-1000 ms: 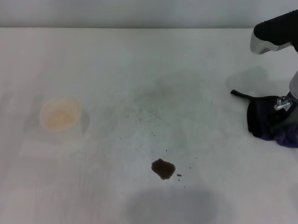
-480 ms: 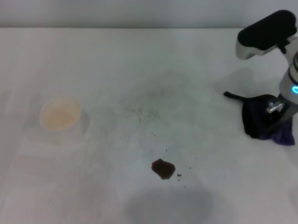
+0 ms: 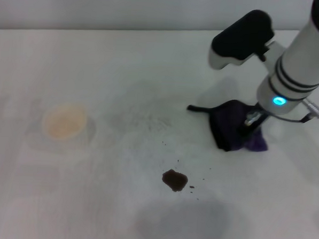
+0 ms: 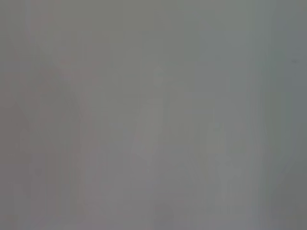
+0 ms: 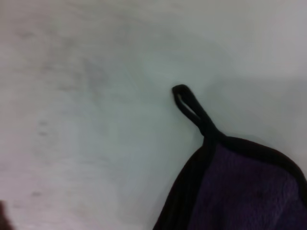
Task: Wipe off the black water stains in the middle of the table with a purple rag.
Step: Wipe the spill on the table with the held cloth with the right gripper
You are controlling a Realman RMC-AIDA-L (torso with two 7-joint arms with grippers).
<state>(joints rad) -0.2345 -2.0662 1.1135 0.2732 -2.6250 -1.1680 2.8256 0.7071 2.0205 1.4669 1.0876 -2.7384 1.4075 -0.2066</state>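
Cloth was the centre of the moment: the purple rag (image 3: pixel 235 131) hung bunched under the right gripper (image 3: pixel 251 120), which was clenched on the purple rag from above, the fingers themselves still visible at the folds below the wrist with its lit blue ring in the head view. The rag's lower edge reached the table (image 3: pixel 98 57), and its thin black loop tail (image 3: pixel 198 109) trailed out flat toward the robot's left. From the right wrist camera the same purple rag (image 5: pixel 249 191) filled one corner, dark purple with black edging, and the loop tail (image 5: pixel 191 107) lay on the white surface (image 5: pixel 96 96) beyond it. The black water stains (image 3: pixel 174 180) sat on the table nearer the robot and to the left of the rag, well apart from it, a dark blotch with a few tiny specks scattered beside it and further specks between it and the rag. A white paper cup (image 3: pixel 64 122) stood upright far over on the robot's left side of the table, well apart from both the stain and the rag. A faint grey smudge (image 3: pixel 189 220) marked the tabletop just in front of the stain. The left gripper did not appear in any view, and the left wrist camera showed only a blank grey field.
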